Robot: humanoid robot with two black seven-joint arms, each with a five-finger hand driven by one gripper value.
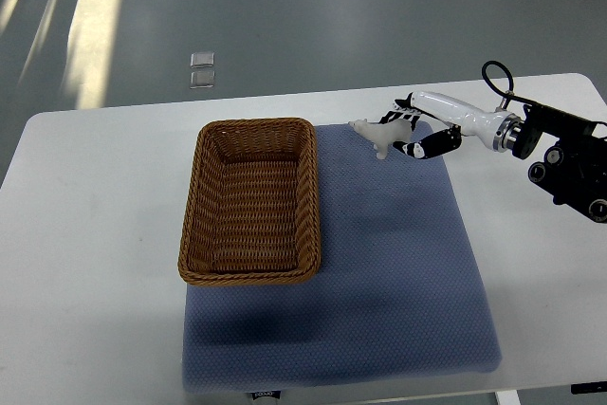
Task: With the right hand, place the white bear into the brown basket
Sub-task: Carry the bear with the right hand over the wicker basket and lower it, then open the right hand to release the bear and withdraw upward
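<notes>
A small white bear (377, 135) is held above the far edge of the blue mat (398, 263), just right of the brown wicker basket (250, 201). My right hand (408, 130) comes in from the right edge and its fingers are curled around the bear's rear half. The bear's head points left toward the basket. The basket is empty. The left arm is out of view.
The mat and basket lie on a white table (95, 263). The black forearm and wrist of my right arm (560, 158) sit above the table's right edge. Grey floor lies beyond the table's far edge.
</notes>
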